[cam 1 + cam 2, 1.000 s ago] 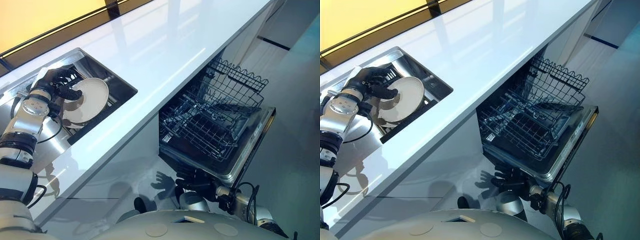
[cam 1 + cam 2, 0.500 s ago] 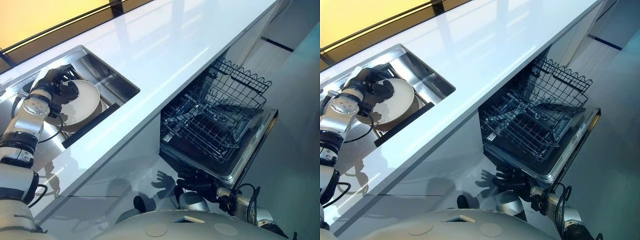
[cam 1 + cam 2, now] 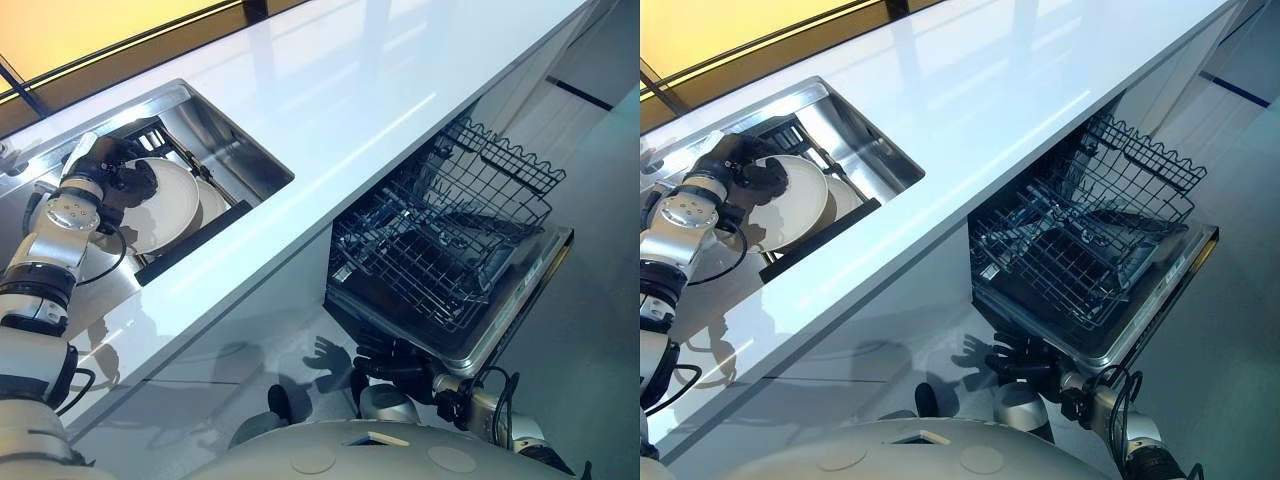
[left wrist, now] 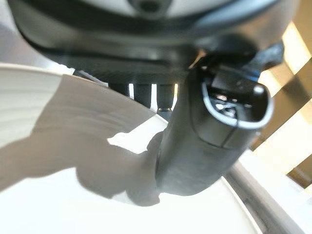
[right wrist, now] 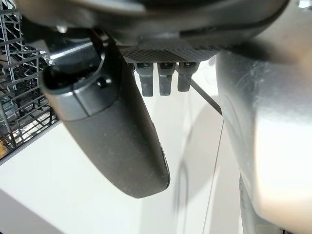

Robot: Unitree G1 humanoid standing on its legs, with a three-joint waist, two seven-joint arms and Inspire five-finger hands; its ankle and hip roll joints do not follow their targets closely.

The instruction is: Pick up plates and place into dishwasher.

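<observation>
A white plate (image 3: 170, 205) is tilted in the steel sink (image 3: 215, 125), with my left hand (image 3: 100, 162) shut on its rim. In the left wrist view the thumb (image 4: 209, 141) presses on the plate's face (image 4: 73, 195) and the fingers curl behind the edge. A second white plate (image 3: 213, 198) lies under it in the sink. The dishwasher (image 3: 520, 310) stands open with its wire rack (image 3: 440, 250) pulled out. My right hand (image 3: 385, 358) hangs low under the dishwasher door, open and holding nothing.
A long glossy white counter (image 3: 330, 90) runs between the sink and the dishwasher. A dark rack (image 3: 150, 135) stands at the sink's back. The upright tines of the pulled-out dishwasher rack (image 5: 14, 73) show beside my right hand.
The whole view has shifted a little. My left hand has tipped the plate flatter and drawn it back toward the sink's left. The right hand has stayed put.
</observation>
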